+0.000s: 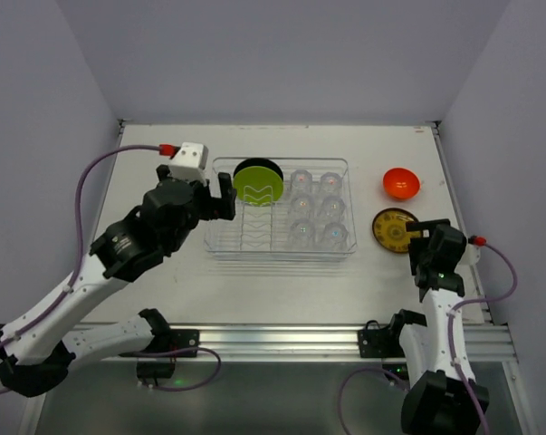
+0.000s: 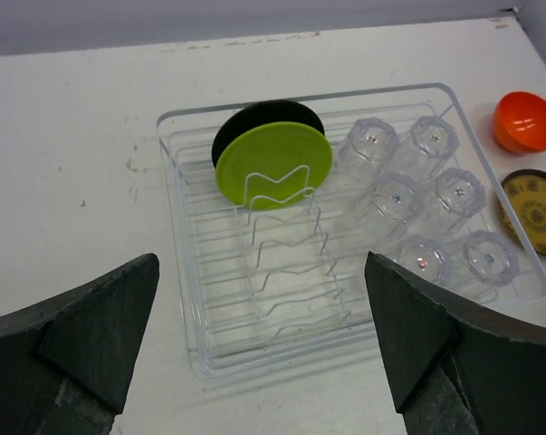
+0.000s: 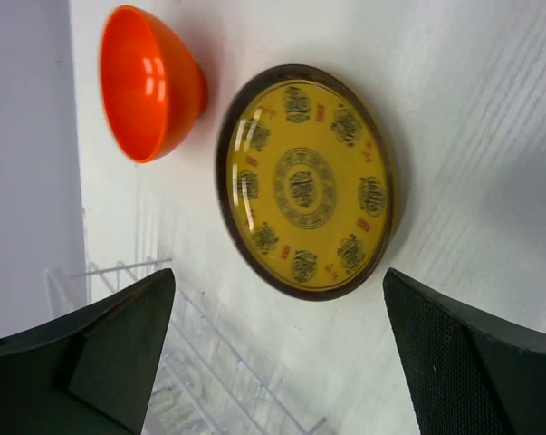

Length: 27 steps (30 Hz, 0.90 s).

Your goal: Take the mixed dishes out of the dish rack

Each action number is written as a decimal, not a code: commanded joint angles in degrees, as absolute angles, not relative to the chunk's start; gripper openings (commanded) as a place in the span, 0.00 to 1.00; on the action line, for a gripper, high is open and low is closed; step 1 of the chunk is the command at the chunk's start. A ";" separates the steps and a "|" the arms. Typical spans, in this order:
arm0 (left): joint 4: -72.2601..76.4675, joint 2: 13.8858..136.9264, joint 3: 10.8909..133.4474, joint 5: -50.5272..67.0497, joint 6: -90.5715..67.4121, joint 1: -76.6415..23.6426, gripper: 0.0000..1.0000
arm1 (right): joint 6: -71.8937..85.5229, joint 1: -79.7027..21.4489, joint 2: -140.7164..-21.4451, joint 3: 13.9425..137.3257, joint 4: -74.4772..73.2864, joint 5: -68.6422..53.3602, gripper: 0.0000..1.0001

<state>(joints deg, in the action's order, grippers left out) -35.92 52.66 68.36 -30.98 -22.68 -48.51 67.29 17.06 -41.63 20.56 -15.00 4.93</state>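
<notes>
One table [image 1: 164, 281]: white, carries everything; both arm bases bolted at its near edge.
Two arms: left arm [image 1: 91, 272] reaches from the near-left corner up to the left side of the rack; right arm [image 1: 449, 308] rises from the near right and ends near the right edge of the table.
Dish rack [image 1: 254, 234]: clear plastic, low walls, sits mid-table; wire plate slots fill its left half, cups its right half.
Lime-green plate [image 1: 258, 184]: stands upright at the far left of the rack, green face toward the near side, a separate black plate behind it.
Amber-yellow plate [image 1: 395, 228]: lies flat and face up on the table, right of the rack and outside it, dark rim showing all round.
Orange bowl [image 1: 401, 183]: rests on the table right of the rack, just beyond the amber-yellow plate, with a thin gap between the two.
Six clear cups [image 1: 301, 207]: stand in two columns of three in the right half of the rack, close together.
Left gripper [image 2: 262, 258]: hangs at the left wall of the rack, facing across it; fingers spread wide, nothing between them.
Right gripper [image 3: 280, 272]: hangs over the right edge of the amber-yellow plate; fingers spread wide to either side, clear of the plate, gripping nothing.
</notes>
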 commanded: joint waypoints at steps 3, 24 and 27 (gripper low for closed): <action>-31.64 69.03 79.70 -17.95 -8.64 -36.97 1.00 | 55.92 17.31 -31.76 28.12 -21.65 -2.07 0.99; -33.39 102.74 96.76 -2.47 25.30 -31.29 0.84 | 41.04 17.23 -30.06 27.33 -11.43 -37.70 0.99; -35.85 105.46 99.40 -0.35 28.47 -31.29 0.83 | 39.65 17.23 -29.97 26.72 -10.46 -37.62 0.99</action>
